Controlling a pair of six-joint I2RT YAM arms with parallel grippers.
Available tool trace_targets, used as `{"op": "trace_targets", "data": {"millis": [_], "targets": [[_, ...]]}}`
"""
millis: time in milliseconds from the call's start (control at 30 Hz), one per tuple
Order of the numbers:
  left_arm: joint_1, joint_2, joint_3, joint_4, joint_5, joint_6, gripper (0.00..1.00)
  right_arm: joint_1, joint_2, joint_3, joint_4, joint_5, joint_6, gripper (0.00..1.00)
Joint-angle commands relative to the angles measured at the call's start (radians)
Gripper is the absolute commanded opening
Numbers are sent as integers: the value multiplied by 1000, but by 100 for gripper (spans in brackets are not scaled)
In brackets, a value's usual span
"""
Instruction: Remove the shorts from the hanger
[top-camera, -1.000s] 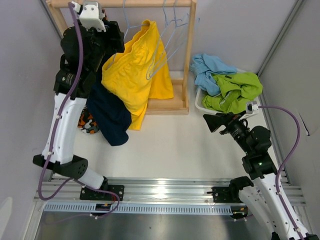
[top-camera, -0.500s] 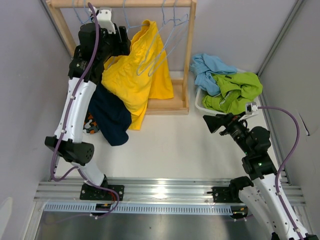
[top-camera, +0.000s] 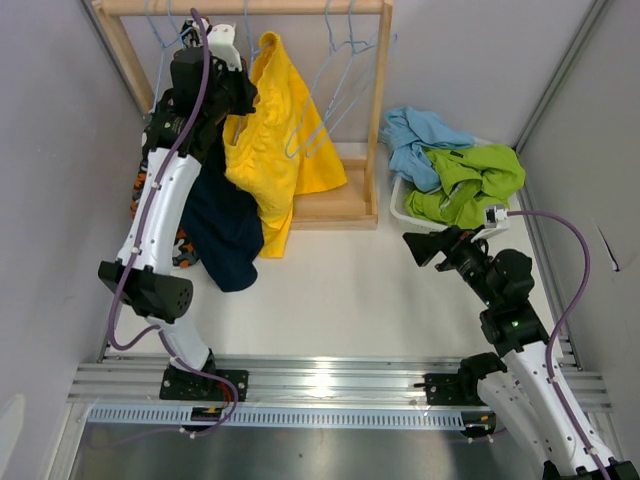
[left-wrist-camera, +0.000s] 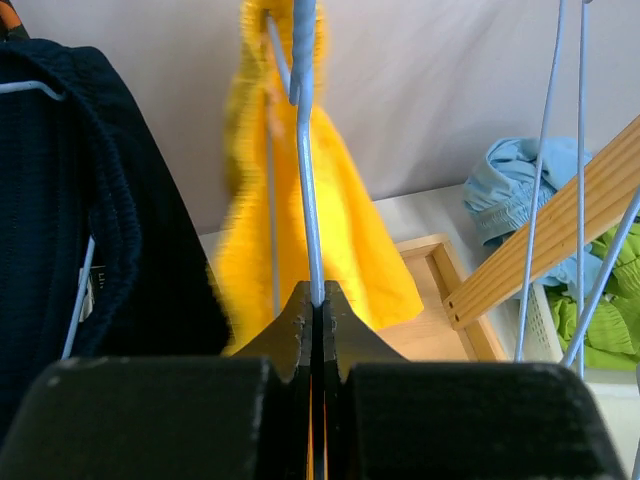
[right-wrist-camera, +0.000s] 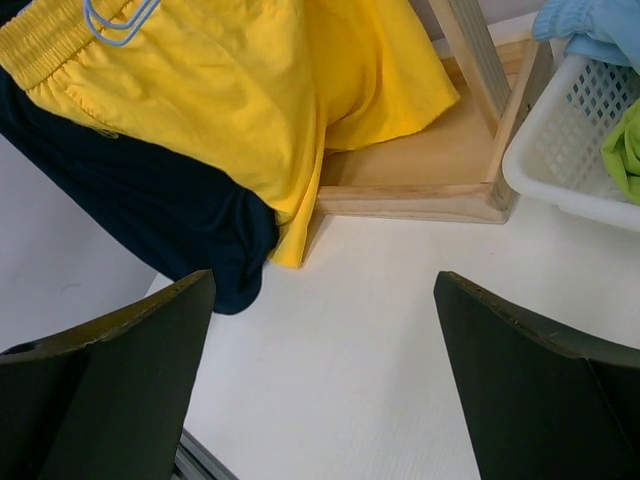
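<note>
Black-fingered and pressed tight together, clamping the left gripper (left-wrist-camera: 313, 295) on the thin wire of a light blue wire hanger (left-wrist-camera: 305, 150) just below the top rail of the tall wooden clothes rack (top-camera: 378, 110). Reaching the left arm up along the rack's left post. Dangling the soft yellow fabric shorts (top-camera: 268, 130) against that hanger's wire inside the rack's frame, hem dropping toward the rack's base board. Hanging the soft dark navy fabric shorts (top-camera: 222, 225) at the rack's left side, touching the yellow pair and reaching lower than it. Showing only scraps of the orange-black-white camouflage fabric shorts (top-camera: 180, 248) behind the left arm, outside the rack's left post. Piling the soft light blue fabric shorts (top-camera: 420, 135) and the soft lime green fabric shorts (top-camera: 470, 180) in a white plastic lattice basket (top-camera: 398, 205) just right of the rack's right post. Holding the right gripper (top-camera: 425, 245) low, in front and to the right of the rack's base, fingers spread wide apart, gripping nothing, pointing toward the rack.
</note>
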Motion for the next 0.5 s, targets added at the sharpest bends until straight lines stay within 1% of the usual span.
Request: {"op": "trace_targets", "data": {"millis": [0, 200, 467], "targets": [[11, -5, 53, 21, -8, -9, 0, -5, 1, 0, 31, 2, -7, 99], [11, -27, 77, 10, 3, -12, 0, -3, -6, 1, 31, -3, -4, 99], [11, -19, 235, -19, 15, -23, 0, -3, -21, 9, 24, -10, 3, 99]]}}
